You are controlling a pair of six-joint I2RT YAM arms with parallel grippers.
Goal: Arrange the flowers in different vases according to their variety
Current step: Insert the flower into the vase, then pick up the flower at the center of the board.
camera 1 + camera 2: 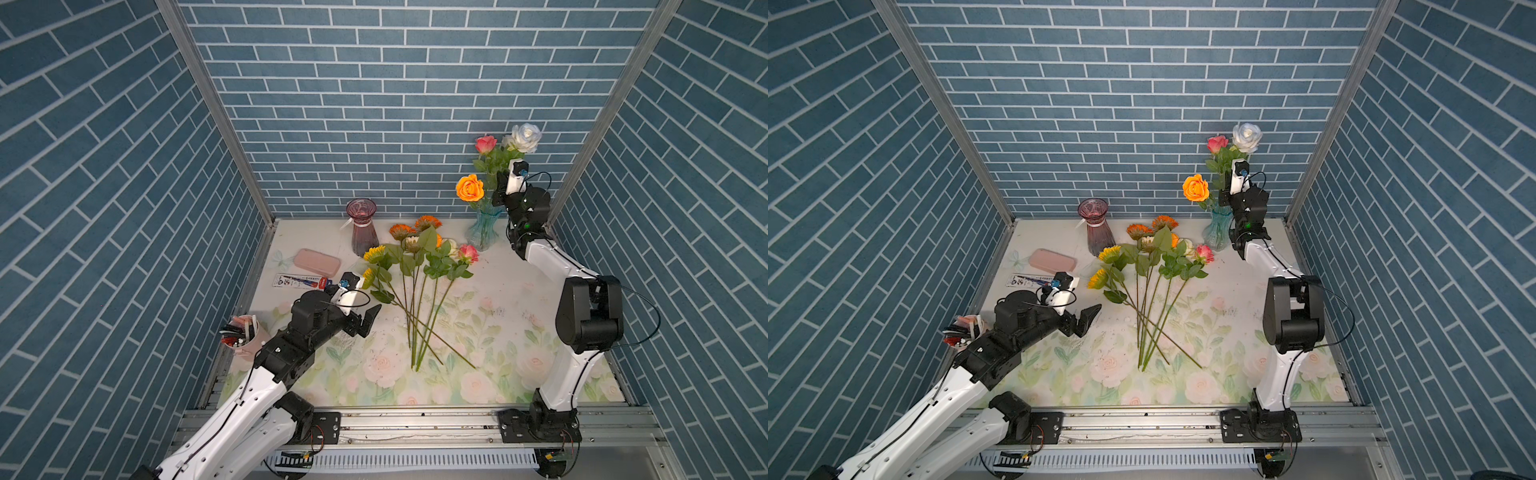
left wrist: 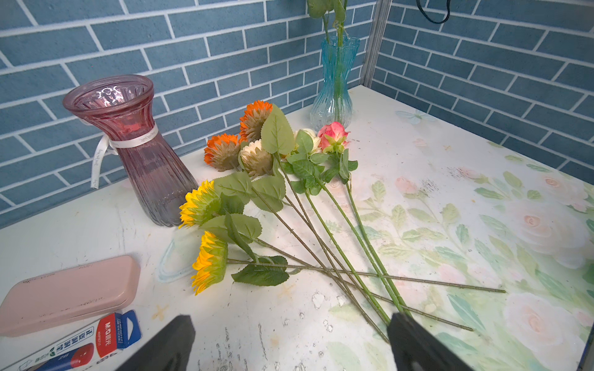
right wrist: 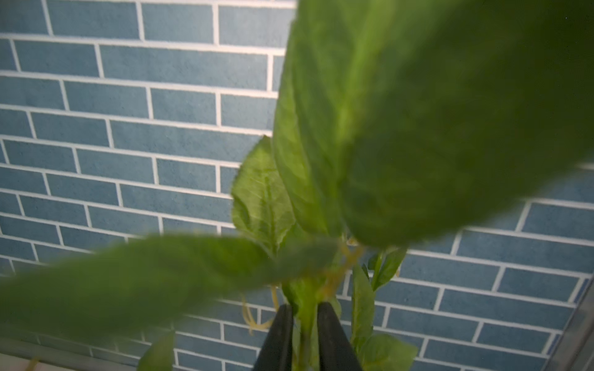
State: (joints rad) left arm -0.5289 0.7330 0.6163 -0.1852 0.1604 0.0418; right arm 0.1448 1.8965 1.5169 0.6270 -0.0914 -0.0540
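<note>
Three roses [image 1: 496, 158] stand in the blue vase [image 1: 483, 232], with the right tool [image 3: 304, 308] set narrowly about one stem (grip or release cannot be told), while the purple vase [image 1: 363, 232] is empty and the other flowers [image 1: 415, 266] lie heaped on the table [image 1: 519, 291] near the wide-open left tool [image 1: 370, 320].

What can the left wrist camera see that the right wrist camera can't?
Only the left wrist view shows the purple vase, the blue vase, the pink case, the flowers lying on the table and the open left hand. Only the right wrist view shows big blurry leaves up close, with a green stem between the fingers of the right hand. Both show the blue brick wall.
</note>
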